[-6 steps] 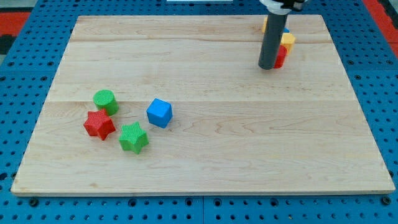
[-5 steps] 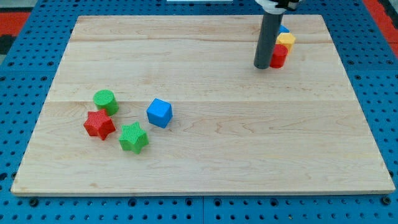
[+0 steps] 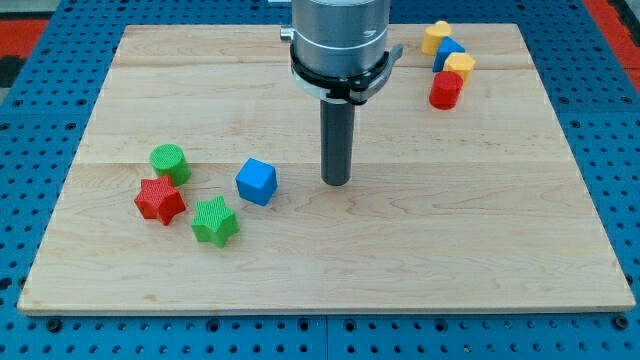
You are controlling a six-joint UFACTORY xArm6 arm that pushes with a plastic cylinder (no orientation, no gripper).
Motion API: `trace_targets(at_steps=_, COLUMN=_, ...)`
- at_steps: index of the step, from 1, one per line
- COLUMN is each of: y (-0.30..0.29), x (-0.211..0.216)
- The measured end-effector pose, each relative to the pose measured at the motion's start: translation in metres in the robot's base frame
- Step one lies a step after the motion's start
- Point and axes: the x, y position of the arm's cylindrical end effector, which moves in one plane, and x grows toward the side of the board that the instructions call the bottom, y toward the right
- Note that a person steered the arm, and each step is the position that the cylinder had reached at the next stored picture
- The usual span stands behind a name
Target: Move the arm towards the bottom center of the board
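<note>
My tip (image 3: pixel 336 182) rests on the wooden board (image 3: pixel 400 260) near its middle, a little right of the blue cube (image 3: pixel 256 181). At the view's left lie a green cylinder (image 3: pixel 169 162), a red star (image 3: pixel 160 200) and a green star (image 3: pixel 214 220). At the view's top right sit a yellow heart-shaped block (image 3: pixel 435 36), a blue block (image 3: pixel 449 51), a yellow block (image 3: pixel 461 66) and a red cylinder (image 3: pixel 445 90), close together. The tip touches no block.
The board lies on a blue pegboard surface (image 3: pixel 40 90). The arm's grey cylindrical body (image 3: pixel 338 40) hangs over the board's top middle.
The tip has moved from beside the red cylinder at the top right down and left to the board's middle. The blocks have not moved.
</note>
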Motion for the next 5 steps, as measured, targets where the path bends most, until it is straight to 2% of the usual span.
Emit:
trace_targets(at_steps=1, y=0.015, x=0.028)
trace_targets(at_steps=2, y=-0.010, x=0.070)
trace_targets(at_steps=5, y=-0.031, x=0.084)
